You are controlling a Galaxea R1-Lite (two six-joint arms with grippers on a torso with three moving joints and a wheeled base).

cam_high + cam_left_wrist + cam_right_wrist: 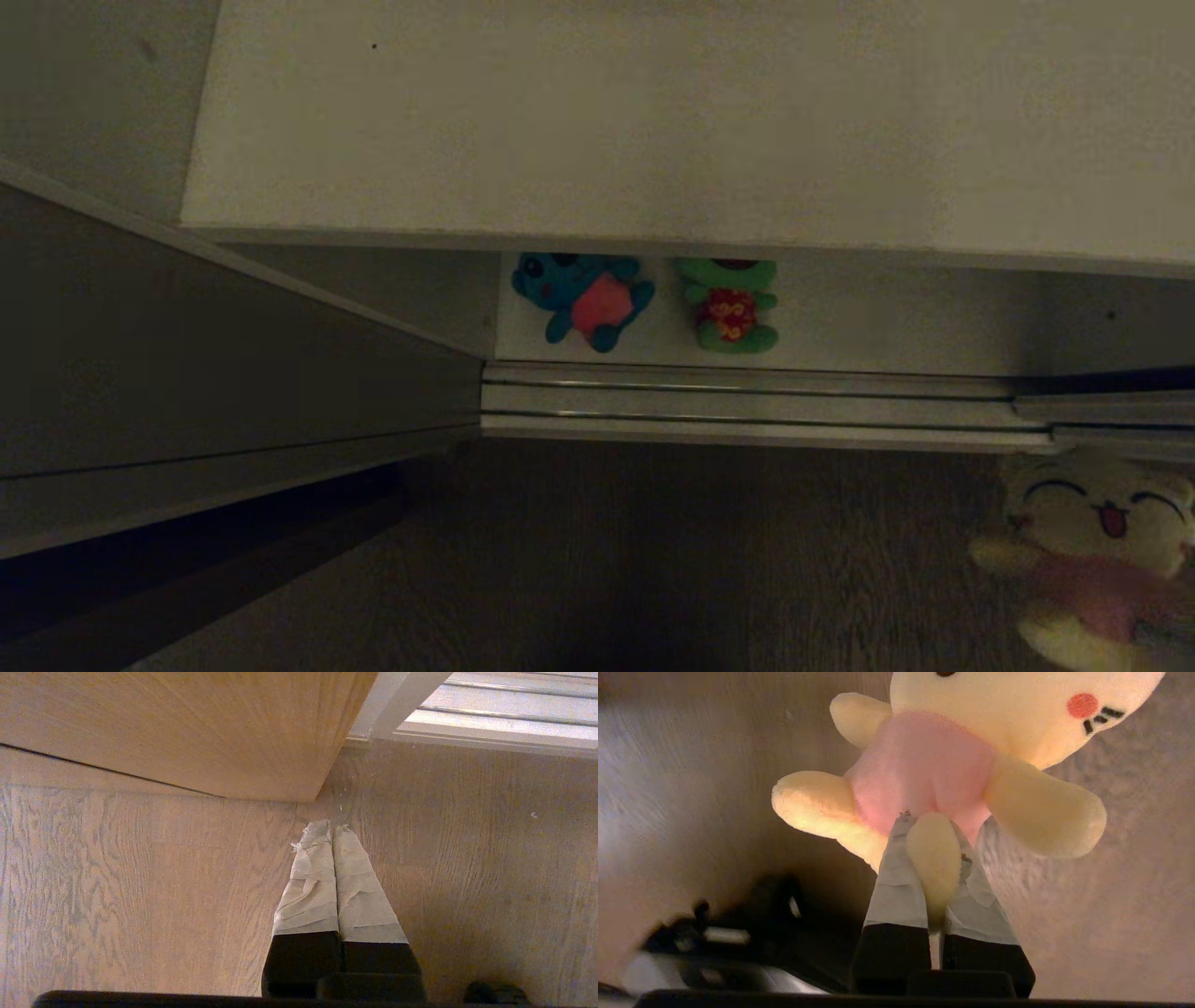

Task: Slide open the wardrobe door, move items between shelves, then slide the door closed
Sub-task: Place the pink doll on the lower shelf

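The wardrobe stands open before me. A blue plush toy point(583, 299) with a pink belly and a green frog point(730, 308) lie side by side on the lower white shelf point(887, 317). The upper white shelf point(653, 121) juts out above them. My right gripper point(931, 830) is shut on a small yellow limb of the yellow plush toy point(924, 756), which hangs over the floor at the lower right of the head view point(1092, 551). My left gripper point(332, 828) is shut on nothing, low over the wooden floor. A stepped strip point(1111, 408) at the rails' right end could be the sliding door's foot; I cannot tell.
Silver floor rails point(747, 406) run along the wardrobe's front edge. A large dark panel point(187, 373) slants in from the left; in the left wrist view it is brown wood point(187, 728). Wooden floor point(653, 560) lies in front.
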